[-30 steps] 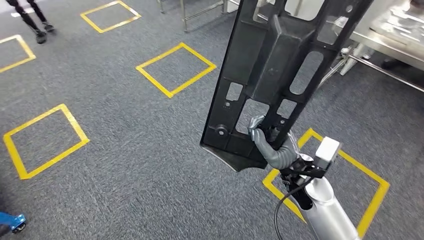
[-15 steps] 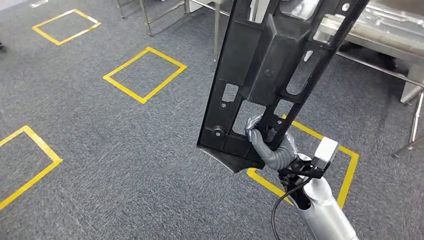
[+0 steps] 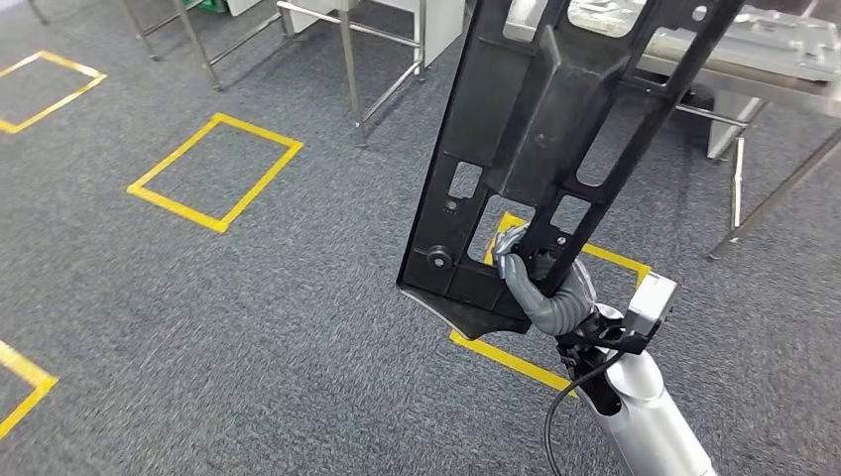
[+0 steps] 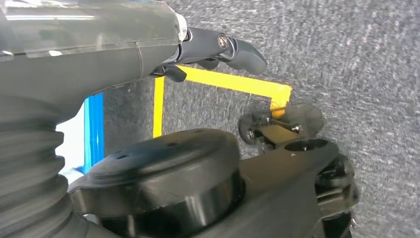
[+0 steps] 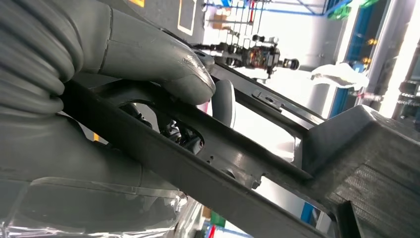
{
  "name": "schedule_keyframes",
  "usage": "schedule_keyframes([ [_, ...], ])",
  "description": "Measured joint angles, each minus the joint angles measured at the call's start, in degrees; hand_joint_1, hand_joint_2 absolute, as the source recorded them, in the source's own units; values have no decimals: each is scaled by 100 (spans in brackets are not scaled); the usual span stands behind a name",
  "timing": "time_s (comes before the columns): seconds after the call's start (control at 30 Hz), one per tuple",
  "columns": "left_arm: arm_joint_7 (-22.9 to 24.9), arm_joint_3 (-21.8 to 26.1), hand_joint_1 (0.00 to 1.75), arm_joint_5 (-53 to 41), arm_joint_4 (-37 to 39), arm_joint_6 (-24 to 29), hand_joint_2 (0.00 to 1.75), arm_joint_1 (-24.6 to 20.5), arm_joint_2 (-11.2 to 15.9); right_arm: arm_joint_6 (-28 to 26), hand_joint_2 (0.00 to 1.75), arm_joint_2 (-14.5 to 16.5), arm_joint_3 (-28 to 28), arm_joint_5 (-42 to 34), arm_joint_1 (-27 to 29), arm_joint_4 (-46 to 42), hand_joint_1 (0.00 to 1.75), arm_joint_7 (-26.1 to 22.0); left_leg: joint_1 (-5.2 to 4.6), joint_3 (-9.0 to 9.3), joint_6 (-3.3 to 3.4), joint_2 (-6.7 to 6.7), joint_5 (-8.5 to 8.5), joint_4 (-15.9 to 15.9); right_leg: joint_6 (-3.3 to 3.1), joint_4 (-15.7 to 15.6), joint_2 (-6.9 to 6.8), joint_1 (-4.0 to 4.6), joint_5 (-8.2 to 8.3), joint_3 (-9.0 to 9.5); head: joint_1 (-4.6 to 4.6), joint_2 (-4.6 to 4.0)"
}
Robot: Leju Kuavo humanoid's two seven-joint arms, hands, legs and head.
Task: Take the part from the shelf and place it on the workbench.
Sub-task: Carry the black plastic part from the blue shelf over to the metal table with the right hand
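So the right hand [image 3: 540, 288] has its fingers [image 3: 511, 266] wrapped around a bar near the bottom end of the part [image 3: 555, 129], a long black plastic frame full of cutouts, and it's holding the thing up off the floor, standing nearly upright and leaning a bit to the right, with the top end running out past the upper edge of the head view. From the right wrist view you can see the thumb [image 5: 163, 64] pressed over one of the frame's bars, so that grip looks solid. The worktop [image 3: 783, 59] is a steel one at the upper right, and its front edge sits behind the top half of the part; its legs [image 3: 736, 183] come down onto the carpet [image 3: 248, 327] just right of the part. Another set of metal legs [image 3: 352, 74] stands at the upper middle, left of the part. Lots of open grey carpet on the left side, marked with yellow tape squares [image 3: 213, 171], and one tape square [image 3: 555, 307] is right under the hand. The left hand [image 4: 148, 54] is down low over the carpet near a yellow tape corner [image 4: 277, 91], holding nothing, fingers [image 4: 233, 49] stretched out rather than curled.
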Motion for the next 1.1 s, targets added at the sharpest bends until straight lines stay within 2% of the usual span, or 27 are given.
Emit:
schedule_keyframes([
  [0.03, -5, 3, 0, 1, 0, 3, 175, 4, 1, 1, 175, -1, 1, 1, 0, 0, 175, -1, -2, 33, 21, -74, 8, -101, 41, -4, 66, -13, 13, -23, 0, 0],
  [0.1, -14, 7, 0, 1, -1, 6, 175, -3, -1, 3, 175, -1, 1, 2, 5, 0, 175, -1, -6, 58, 78, 27, 32, -158, 129, -34, 194, -35, 52, -58, 0, 0],
  [0.13, -18, 8, 0, -1, -1, 7, 175, -9, -2, 3, 175, 2, -1, 2, 10, 0, 175, -2, -3, 80, 116, 100, 60, -199, 155, -10, 141, -27, 39, -79, 0, 0],
  [0.17, -22, 8, 0, -3, -1, 8, 175, -15, -4, 3, 175, 5, -2, 1, 9, 0, 175, -4, 5, 101, 156, 180, 89, -243, 171, 100, 12, -13, -31, -135, 0, 0],
  [0.23, -27, 8, 0, -8, -1, 8, 175, -9, -6, 4, 175, 18, -4, 0, 3, 1, 175, -8, -10, 119, 203, 347, 115, -288, 177, 695, -377, 11, -355, -415, 0, 0],
  [0.27, -29, 8, 0, -9, -1, 8, 175, 2, -6, 5, 175, 21, -3, 0, 3, 2, 175, -9, -23, 117, 213, 430, 112, -289, 182, 1090, -494, 9, -533, -604, 0, 0],
  [0.3, -29, 9, 0, -10, -1, 8, 175, 13, -5, 5, 175, 24, -2, 0, 8, 2, 175, -10, -35, 114, 214, 510, 107, -287, 188, 1411, -555, 6, -648, -756, 1, 0],
  [0.33, -29, 9, 0, -10, -1, 8, 175, 20, -5, 5, 175, 24, -2, 0, 15, 2, 175, -9, -42, 113, 213, 588, 100, -286, 190, 1551, -583, 3, -664, -818, 1, 0],
  [0.37, -29, 10, 0, -10, -1, 8, 175, 21, -5, 5, 175, 23, -1, 0, 20, 2, 175, -9, -44, 115, 207, 664, 91, -283, 190, 1451, -606, 2, -572, -754, 1, 0],
  [0.4, -30, 10, 0, -9, -1, 8, 175, 19, -6, 5, 175, 24, -1, 0, 21, 2, 175, -9, -44, 122, 196, 733, 79, -280, 185, 1139, -655, 4, -409, -575, 1, 0],
  [0.47, -31, 10, 0, -7, 0, 7, 175, 16, -7, 5, 175, 24, 0, 0, 9, 1, 175, -9, -63, 146, 154, 861, 41, -265, 150, 321, -898, 29, -133, -121, 1, 0],
  [0.5, -33, 10, 0, -6, 0, 6, 175, 16, -7, 6, 175, 24, 2, 0, 0, -2, 175, -9, -77, 158, 128, 911, 19, -258, 118, 65, -986, 47, -74, 21, 0, 0],
  [0.53, -34, 10, 0, -4, 0, 5, 175, 16, -7, 7, 175, 23, 3, 0, -8, -5, 175, -10, -92, 171, 99, 961, -2, -253, 84, -56, -1027, 65, -68, 81, 0, 0],
  [0.6, -39, 10, 0, -1, -1, 3, 175, 9, -5, 7, 175, 23, 5, 0, -14, -11, 175, -11, -94, 199, 40, 1053, -36, -252, 15, -63, -903, 81, -65, 76, 1, 0],
  [0.63, -44, 10, 0, 2, -1, 0, 175, 1, -6, 7, 175, 21, 5, 0, -17, -16, 175, -11, -81, 204, 4, 1007, -76, -218, -14, -72, -841, 77, -59, 78, 1, 0],
  [0.67, -53, 10, 0, 7, -1, -4, 175, -7, -8, 7, 175, 15, 6, 0, -25, -21, 175, -11, -67, 167, -28, 901, -163, -104, -48, -82, -780, 70, -52, 82, 0, 0],
  [0.73, -77, 14, 0, 22, -1, -12, 175, -8, -11, 8, 175, 2, 8, 0, -44, -28, 175, -10, -46, -87, -72, 621, -487, 472, -101, -93, -664, 59, -43, 90, -1, 0],
  [0.8, -106, 27, 0, 42, -1, -22, 175, -6, -12, 15, 175, -3, 9, 0, -46, -28, 175, -9, -46, -479, -74, 528, -794, 1254, -127, -89, -530, 76, -45, 92, 0, 0],
  [0.83, -114, 34, 0, 48, -1, -26, 175, -13, -13, 20, 175, -3, 11, 0, -43, -28, 175, -7, -48, -602, -61, 516, -805, 1460, -130, -86, -452, 87, -46, 96, -1, 0],
  [0.87, -117, 39, 0, 50, -1, -28, 175, -23, -13, 21, 175, -3, 13, 0, -40, -28, 175, -5, -50, -632, -40, 504, -709, 1461, -131, -84, -373, 96, -46, 103, -1, 0],
  [0.9, -111, 43, 0, 49, -1, -27, 175, -27, -14, 22, 175, -3, 16, 0, -40, -28, 175, -4, -54, -547, -7, 463, -497, 1209, -131, -82, -288, 101, -47, 115, -1, 0],
  [0.93, -107, 46, 0, 48, -1, -24, 175, -20, -13, 22, 175, -3, 19, 0, -42, -28, 175, -3, -60, -390, 34, 356, -236, 798, -129, -82, -205, 99, -48, 126, 0, 0],
  [1.0, -103, 54, 0, 48, -1, -17, 175, 7, -9, 22, 175, -4, 21, 0, -47, -28, 175, -4, -63, -90, 100, 85, 94, 61, -104, -72, -46, 89, -46, 123, 0, 0],
  [1.03, -103, 56, 0, 48, -1, -15, 175, 16, -7, 22, 175, -5, 22, 0, -47, -28, 175, -4, -70, -17, 116, 3, 140, -121, -76, -70, 22, 72, -39, 105, 0, 0],
  [1.07, -103, 58, 0, 48, -1, -14, 175, 17, -7, 22, 175, -5, 24, 0, -44, -28, 175, -4, -76, 9, 127, 1, 126, -176, -38, -73, 90, 54, -28, 87, -1, 0],
  [1.1, -102, 58, 0, 48, -1, -14, 175, 13, -7, 22, 175, -5, 25, 0, -40, -28, 175, -4, -85, 24, 140, 56, 134, -209, 5, -86, 160, 34, -13, 72, -1, 0],
])
